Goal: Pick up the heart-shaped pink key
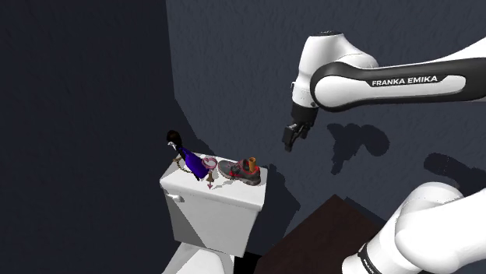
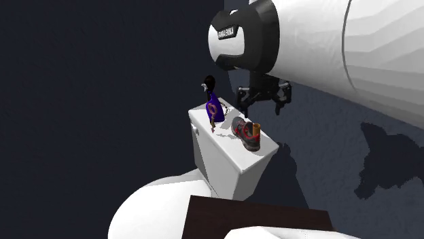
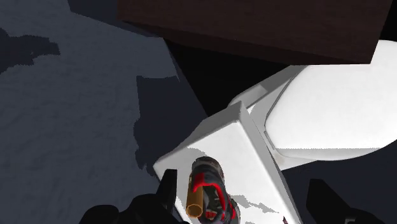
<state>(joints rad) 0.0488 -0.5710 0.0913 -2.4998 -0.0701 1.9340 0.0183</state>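
The pink heart-shaped key lies on the white toilet tank lid, between a purple bottle-like figure and a dark red-trimmed shoe. My gripper hangs in the air well above the lid, off toward the shoulder view's right of the shoe. It is open and holds nothing. In the second exterior view the gripper hovers above the shoe, to the right of the purple figure. In the wrist view the shoe lies near one finger of the gripper, on the tank lid.
The white toilet bowl and seat sit in front of the tank. My dark brown stand is close beside the toilet. Dark blue-grey walls close the corner behind the tank.
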